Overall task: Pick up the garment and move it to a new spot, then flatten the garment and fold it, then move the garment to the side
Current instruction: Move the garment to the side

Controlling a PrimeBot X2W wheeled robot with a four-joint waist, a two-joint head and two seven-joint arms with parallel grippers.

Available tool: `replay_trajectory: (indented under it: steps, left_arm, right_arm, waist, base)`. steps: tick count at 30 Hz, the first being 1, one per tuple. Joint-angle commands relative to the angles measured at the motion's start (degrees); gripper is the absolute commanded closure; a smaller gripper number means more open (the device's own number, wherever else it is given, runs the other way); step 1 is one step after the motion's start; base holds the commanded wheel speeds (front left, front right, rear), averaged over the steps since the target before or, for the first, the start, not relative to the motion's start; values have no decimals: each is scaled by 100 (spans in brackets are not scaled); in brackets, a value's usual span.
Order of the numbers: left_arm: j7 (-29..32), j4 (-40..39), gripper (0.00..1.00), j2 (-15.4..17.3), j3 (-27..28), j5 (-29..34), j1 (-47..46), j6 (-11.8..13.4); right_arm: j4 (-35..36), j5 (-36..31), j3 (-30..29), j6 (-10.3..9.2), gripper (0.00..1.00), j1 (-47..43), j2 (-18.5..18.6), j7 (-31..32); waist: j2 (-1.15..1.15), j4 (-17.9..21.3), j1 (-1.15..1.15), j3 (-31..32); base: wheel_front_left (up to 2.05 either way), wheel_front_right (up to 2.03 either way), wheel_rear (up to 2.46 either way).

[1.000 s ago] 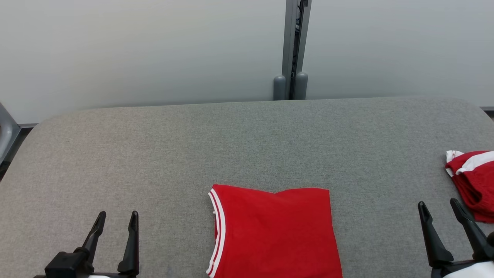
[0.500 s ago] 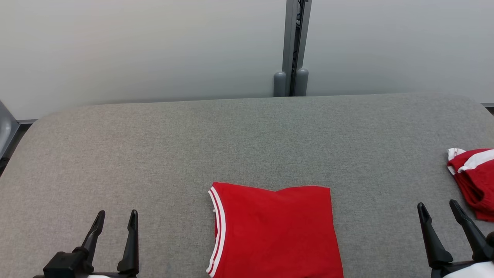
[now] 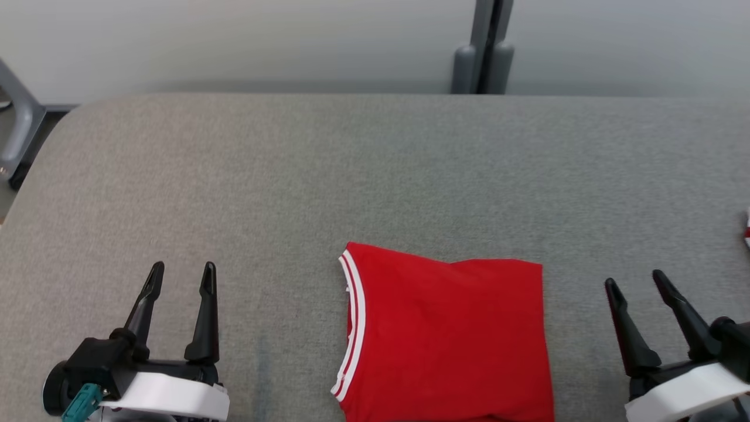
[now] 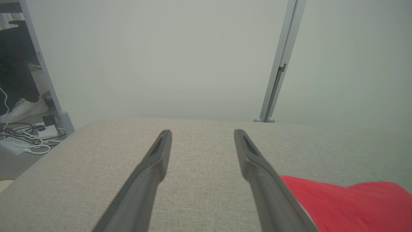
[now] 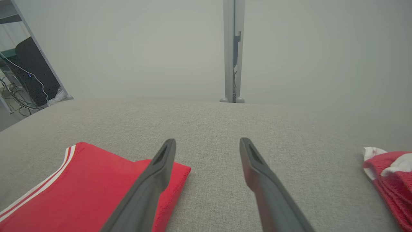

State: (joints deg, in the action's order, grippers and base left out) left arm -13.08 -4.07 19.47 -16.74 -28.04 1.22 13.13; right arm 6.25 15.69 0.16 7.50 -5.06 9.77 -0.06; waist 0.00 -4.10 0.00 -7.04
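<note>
My left gripper (image 3: 183, 268) and right gripper (image 3: 635, 279) stand wide open and empty either side of the folded red jersey (image 3: 451, 334) lying flat near the front edge of the grey table (image 3: 375, 164), so I'd pinch every layer at both side edges and carry it low, clear of the crumpled red-and-white garment (image 5: 391, 174) off to my right.

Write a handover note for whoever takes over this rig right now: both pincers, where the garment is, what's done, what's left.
Left pincer: open, empty, over the grey table, left of the garment.
Right pincer: open, empty, right of the garment.
Red garment: lies flat in a folded rectangle at the near edge, between the pincers, touching neither.
Second red-and-white garment: bunched at the far right.
Done: folding, by the look of it.
Left: move the folded garment to the side.
</note>
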Motion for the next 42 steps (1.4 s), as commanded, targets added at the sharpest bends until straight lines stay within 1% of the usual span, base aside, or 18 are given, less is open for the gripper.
replay_trajectory:
  steps: [1, 9, 15, 20, 21, 22, 23, 24, 29, 34, 40, 41, 42]
  left_arm:
    - [-50, 52, 0, 3, 25, 35, -154, -53]
    - [-177, 302, 0, -169, 72, 105, -555, -245]
    - [-213, 421, 0, -305, 135, 201, -734, -363]
    - [-217, 475, 0, -396, 217, 288, -820, -471]
    - [-218, 481, 0, -424, 234, 304, -816, -494]
    - [-218, 490, 0, -450, 253, 330, -823, -516]
    - [-218, 498, 0, -465, 278, 350, -832, -549]
    - [-219, 506, 0, -478, 298, 387, -838, -565]
    - [-219, 543, 0, -509, 394, 508, -830, -645]
    - [-213, 581, 0, -535, 482, 608, -737, -714]
    - [-212, 538, 0, -516, 575, 650, -642, -776]
    - [-213, 523, 0, -530, 579, 658, -638, -792]
    - [-213, 528, 0, -536, 572, 656, -641, -801]
  right_arm:
    - [-74, 54, 84, -1, 0, 113, 62, -7]
    - [-617, 264, 688, -1, 0, 341, 175, 12]
    - [-1153, 507, 1042, -1, 0, 340, 285, 103]
    - [-1517, 714, 1234, -1, 0, 388, 299, 409]
    - [-1554, 739, 1268, -1, 38, 410, 307, 435]
    - [-1576, 766, 1277, -1, 63, 427, 307, 428]
    - [-1610, 798, 1282, -1, 95, 455, 302, 442]
    - [-1614, 803, 1309, -1, 100, 491, 313, 432]
    - [-1554, 810, 1306, -2, 100, 623, 397, 279]
    - [-1454, 729, 1258, -2, 100, 705, 560, 169]
    - [-1334, 620, 1190, -1, 100, 894, 914, 231]
    - [-1320, 593, 1128, -1, 100, 978, 1044, 236]
    - [-1308, 585, 1106, -2, 100, 1038, 1112, 237]
  waist:
    - [0, -252, 0, -321]
    - [0, -537, 0, -730]
    - [0, -602, 0, -852]
    - [0, -603, 0, -929]
    - [0, -596, 0, -936]
    - [0, -588, 0, -941]
    - [0, -580, 0, -941]
    - [0, -571, 0, -936]
    - [0, -496, 0, -871]
    - [0, -294, 0, -762]
    - [0, 234, 0, -708]
    - [0, 429, 0, -721]
    - [0, 525, 0, -736]
  base:
    - [0, 0, 0]
    - [0, 0, 0]
    - [0, 0, 0]
    - [0, 0, 0]
    - [0, 0, 0]
    - [0, 0, 0]
    - [0, 0, 0]
    - [0, 0, 0]
    - [0, 0, 0]
    - [0, 0, 0]
    - [0, 0, 0]
    - [0, 0, 0]
    - [0, 0, 0]
